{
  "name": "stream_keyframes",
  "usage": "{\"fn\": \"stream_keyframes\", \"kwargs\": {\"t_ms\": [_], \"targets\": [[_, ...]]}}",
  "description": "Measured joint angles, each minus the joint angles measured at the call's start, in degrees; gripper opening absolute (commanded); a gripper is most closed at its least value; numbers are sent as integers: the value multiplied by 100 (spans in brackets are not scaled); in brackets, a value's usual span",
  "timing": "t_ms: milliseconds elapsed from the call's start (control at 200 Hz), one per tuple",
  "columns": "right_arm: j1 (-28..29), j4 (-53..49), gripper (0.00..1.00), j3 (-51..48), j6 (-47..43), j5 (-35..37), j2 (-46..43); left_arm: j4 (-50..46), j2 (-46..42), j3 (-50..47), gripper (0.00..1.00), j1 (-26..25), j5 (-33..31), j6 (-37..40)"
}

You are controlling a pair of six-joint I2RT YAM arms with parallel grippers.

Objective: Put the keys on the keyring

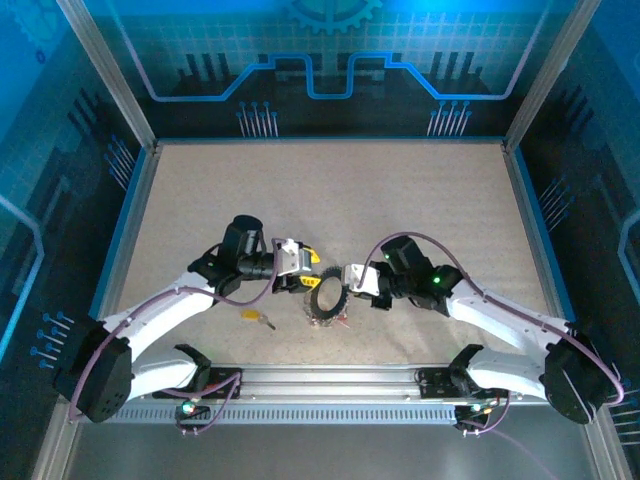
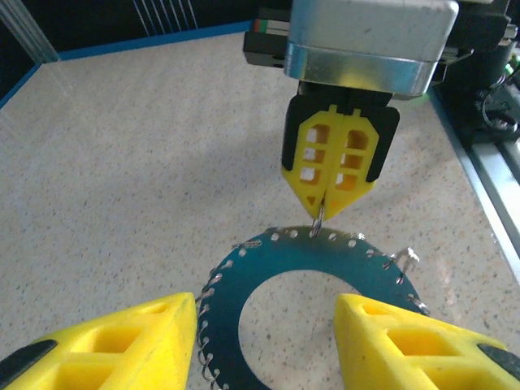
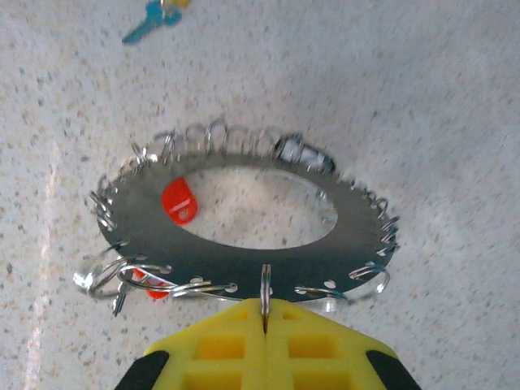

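Two sets of fingers meet at the keyring point(image 3: 244, 264), which hangs above the table point(image 1: 330, 190) near the front edge, between the arms

**State**
- Right fingers point(image 3: 227, 345): fully closed, tips pinching one thin wire loop point(image 3: 265, 284) on the near rim of the keyring.
- Left fingers point(image 2: 122, 341): about half open, one to either side of the opposite rim, with nothing held. Whether they touch the metal cannot be told.
- Red key point(image 3: 179, 201): head visible at the inner edge of the hole. Whether it is threaded cannot be told.
- Yellow key point(image 1: 252, 317): loose on the table, to the left of the keyring and apart from it.
- Blue key point(image 3: 146, 28): loose on the table, just beside the yellow key.

**Likely faults from this position**
1. Loop slips out. The pinch bears on a single thin wire, so a pull off the line of the fingers would probably twist it free.
2. Keyring swings or tips. With the left fingers not closed on it, nothing appears to brace it. Any pull on the loop would likely move the whole keyring.
3. Snagging. Many loops crowd the rim, and a neighbouring one could catch on a fingertip during a reposition.
4. Contact between the arms. The two sets of fingers face each other closely across the keyring, so a small overshoot could bring them together.
5. Failed pickup. The loose keys are small and lie flat, so closing fingers may push them along the table instead of lifting them
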Motion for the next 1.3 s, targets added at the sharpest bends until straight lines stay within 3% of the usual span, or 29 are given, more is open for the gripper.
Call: {"fn": "stream_keyframes", "kwargs": {"t_ms": [350, 655, 1026, 1181, 1301], "targets": [[0, -48, 0, 748, 260, -463, -37, 378, 0, 109, 48, -507, -66, -358], [0, -149, 0, 1023, 323, -640, 61, 1117, 0, -129, 42, -522, -470, -820], [0, -203, 0, 1106, 385, -728, 101, 1196, 0, -129, 30, -612, -570, -892], [0, -190, 0, 1239, 402, -748, 136, 1158, 4, -127, 29, -645, -570, -822], [0, -190, 0, 1246, 404, -789, 140, 1097, 66, -98, 0, -647, -566, -791]]}}
